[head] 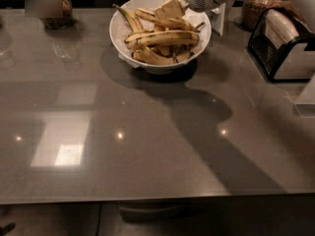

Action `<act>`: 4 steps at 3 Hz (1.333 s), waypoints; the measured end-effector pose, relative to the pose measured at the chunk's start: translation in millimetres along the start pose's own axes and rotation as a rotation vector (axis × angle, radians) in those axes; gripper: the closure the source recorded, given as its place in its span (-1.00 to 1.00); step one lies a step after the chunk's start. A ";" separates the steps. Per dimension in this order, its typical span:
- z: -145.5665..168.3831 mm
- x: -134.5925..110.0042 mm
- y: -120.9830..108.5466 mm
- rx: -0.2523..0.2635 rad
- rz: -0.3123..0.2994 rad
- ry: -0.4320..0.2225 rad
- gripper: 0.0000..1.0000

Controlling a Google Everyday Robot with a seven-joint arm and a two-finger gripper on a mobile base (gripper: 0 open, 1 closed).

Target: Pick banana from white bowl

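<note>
Cream gripper over the white bowl; banana dull yellow, brown-speckled.

One claw at one white bowl

We see a dim scene: bright patches glare on the glossy table, and the gripper, over the white bowl, casts a broad soft shadow.
</note>
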State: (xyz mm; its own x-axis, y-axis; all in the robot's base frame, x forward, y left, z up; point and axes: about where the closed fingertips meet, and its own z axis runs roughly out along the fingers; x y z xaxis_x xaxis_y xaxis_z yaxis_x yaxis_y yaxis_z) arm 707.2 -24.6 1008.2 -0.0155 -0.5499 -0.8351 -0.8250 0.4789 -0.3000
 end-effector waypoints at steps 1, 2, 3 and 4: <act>3.7 3.1 3.6 -0.011 0.009 0.015 0.02; 6.1 6.1 -1.2 -0.006 0.009 0.037 0.04; 6.6 13.2 -5.9 0.002 0.017 0.065 0.02; 7.3 20.8 -4.8 0.001 0.033 0.093 0.02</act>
State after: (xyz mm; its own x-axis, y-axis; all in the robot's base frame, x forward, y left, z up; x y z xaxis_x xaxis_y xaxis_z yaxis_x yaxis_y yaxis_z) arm 714.9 -33.3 988.9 -0.0951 -0.5954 -0.7978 -0.8225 0.4985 -0.2740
